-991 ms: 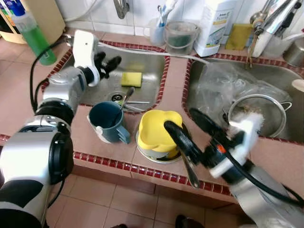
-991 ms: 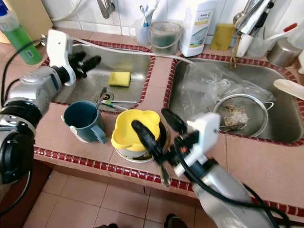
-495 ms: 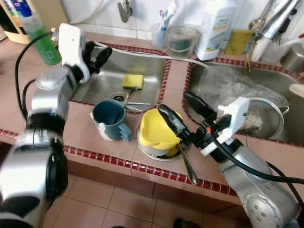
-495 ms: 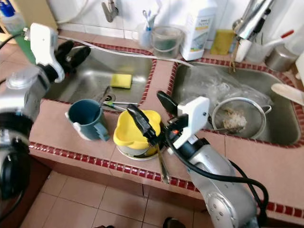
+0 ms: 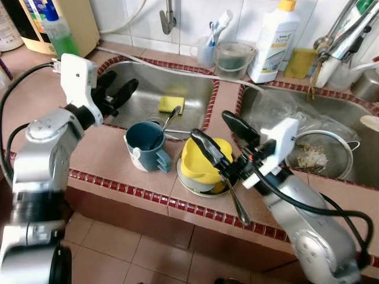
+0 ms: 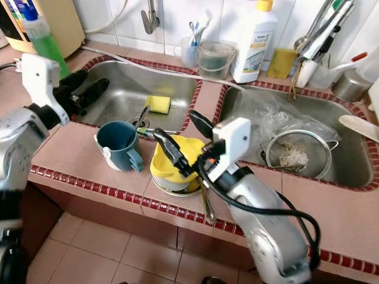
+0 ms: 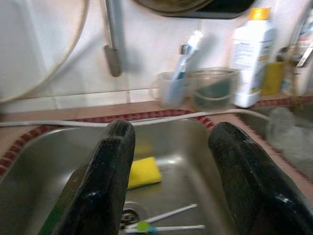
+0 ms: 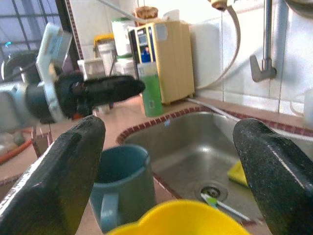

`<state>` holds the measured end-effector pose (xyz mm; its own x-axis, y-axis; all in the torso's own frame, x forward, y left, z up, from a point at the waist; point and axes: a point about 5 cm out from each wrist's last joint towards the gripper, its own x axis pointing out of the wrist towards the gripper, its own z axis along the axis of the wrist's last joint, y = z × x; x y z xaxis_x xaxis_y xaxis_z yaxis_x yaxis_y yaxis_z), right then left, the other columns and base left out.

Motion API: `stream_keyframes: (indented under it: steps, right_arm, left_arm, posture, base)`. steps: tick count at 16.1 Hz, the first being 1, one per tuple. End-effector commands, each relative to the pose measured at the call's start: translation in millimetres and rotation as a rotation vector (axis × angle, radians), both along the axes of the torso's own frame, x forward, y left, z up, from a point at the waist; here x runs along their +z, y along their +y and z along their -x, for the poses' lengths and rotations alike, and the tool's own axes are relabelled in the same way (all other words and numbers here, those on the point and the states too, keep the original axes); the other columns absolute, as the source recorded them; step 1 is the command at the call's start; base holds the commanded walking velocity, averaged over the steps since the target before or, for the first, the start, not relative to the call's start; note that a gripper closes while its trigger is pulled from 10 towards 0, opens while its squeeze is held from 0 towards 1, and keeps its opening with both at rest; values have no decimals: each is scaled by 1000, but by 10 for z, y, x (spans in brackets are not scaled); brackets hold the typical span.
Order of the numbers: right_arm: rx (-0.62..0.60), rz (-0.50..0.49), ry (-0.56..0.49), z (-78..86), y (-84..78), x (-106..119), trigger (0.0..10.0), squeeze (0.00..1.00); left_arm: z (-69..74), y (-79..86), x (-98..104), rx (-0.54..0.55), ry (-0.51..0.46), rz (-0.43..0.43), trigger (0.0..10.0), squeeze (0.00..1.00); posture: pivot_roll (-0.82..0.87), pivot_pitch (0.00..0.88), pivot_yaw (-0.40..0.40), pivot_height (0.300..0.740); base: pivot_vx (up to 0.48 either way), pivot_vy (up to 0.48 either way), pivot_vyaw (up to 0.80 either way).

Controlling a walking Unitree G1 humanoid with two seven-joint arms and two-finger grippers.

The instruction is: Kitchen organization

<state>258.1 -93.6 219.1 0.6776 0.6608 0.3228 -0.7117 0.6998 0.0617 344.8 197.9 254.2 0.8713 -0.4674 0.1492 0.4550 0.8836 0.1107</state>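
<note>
A yellow bowl (image 5: 197, 165) sits in a metal dish (image 5: 190, 186) on the tiled counter between two sinks. Beside it stands a blue mug (image 5: 144, 145) holding a utensil. A spoon (image 5: 235, 203) lies by the dish near the counter edge. My right gripper (image 5: 211, 125) hovers open just above the yellow bowl (image 8: 182, 217), one finger (image 5: 207, 151) across it, with nothing held. My left gripper (image 5: 122, 83) is open over the left rim of the left sink (image 5: 145, 89), empty. A yellow sponge (image 7: 144, 171) lies in that sink.
The right sink (image 5: 331, 112) holds a strainer (image 5: 317, 155) and a plastic bag (image 5: 278, 109). A detergent bottle (image 5: 269, 40), cups (image 5: 231, 58) and a tap (image 5: 167, 18) line the back wall. A green soap bottle (image 5: 59, 36) stands at the far left. Small utensils (image 7: 166, 223) lie by the drain.
The head camera has shifted. My right gripper has moved up and forward over the yellow bowl. My left gripper stays open by the left sink's rim.
</note>
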Motion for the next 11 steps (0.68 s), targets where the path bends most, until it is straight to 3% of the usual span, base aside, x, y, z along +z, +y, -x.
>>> stream_keyframes:
  steps: [1,5,8,11]
  right_arm:
    - [-3,6,-22,-37,21,14,10000,0]
    - [-27,0,-30,-146,49,-4,10000,0]
    - [-38,-16,-22,-194,59,-33,10000,0]
    - [-20,-73,28,-259,57,-134,10000,0]
  left_arm:
    - [91,-91,-3,-47,16,35,10000,0]
    - [415,-223,-81,-175,12,116,10000,0]
    - [516,-219,-147,-210,19,124,10000,0]
    - [750,-269,-198,-352,16,102,10000,0]
  posture:
    - [-84,74,-15,740]
    - [-76,71,-19,740]
    - [-77,70,-20,740]
    - [-73,67,-29,740]
  base:
    - [0,0,0]
    - [0,0,0]
    - [0,0,0]
    - [0,0,0]
